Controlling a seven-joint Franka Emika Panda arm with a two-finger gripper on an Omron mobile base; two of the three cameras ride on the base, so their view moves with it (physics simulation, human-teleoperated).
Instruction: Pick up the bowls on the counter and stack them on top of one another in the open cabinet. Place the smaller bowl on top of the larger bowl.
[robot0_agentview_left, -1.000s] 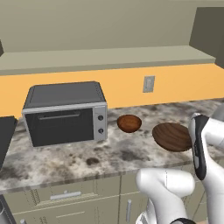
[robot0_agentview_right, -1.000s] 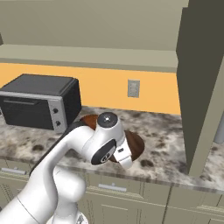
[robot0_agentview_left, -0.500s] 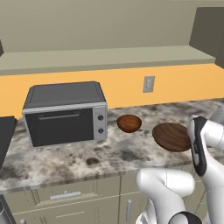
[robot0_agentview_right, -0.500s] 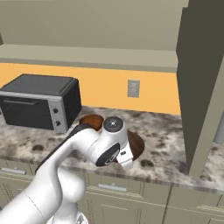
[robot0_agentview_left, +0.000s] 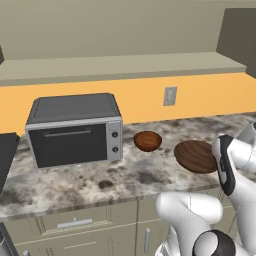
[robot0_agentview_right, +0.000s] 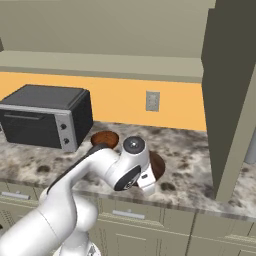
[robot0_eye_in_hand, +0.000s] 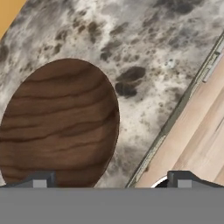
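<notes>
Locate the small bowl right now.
Small bowl sits on the counter, between the toaster oven on its left and the large bowl on its right, left base view.

An orange wall (robot0_agentview_left: 140, 97) carries a grey outlet plate (robot0_agentview_left: 170, 95). A grey toaster oven (robot0_agentview_left: 75, 129) stands against it. Beige drawers (robot0_agentview_left: 85, 227) run below, and a tall olive cabinet side (robot0_agentview_right: 227, 95) rises nearby.

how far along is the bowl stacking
Nothing is done yet: the larger bowl and smaller bowl both sit apart on the counter, and the cabinet ledge holds neither. In hand: the open gripper hangs above the larger bowl, holding nothing. Left: grasp it, shelve it, then set the smaller bowl inside.
</notes>
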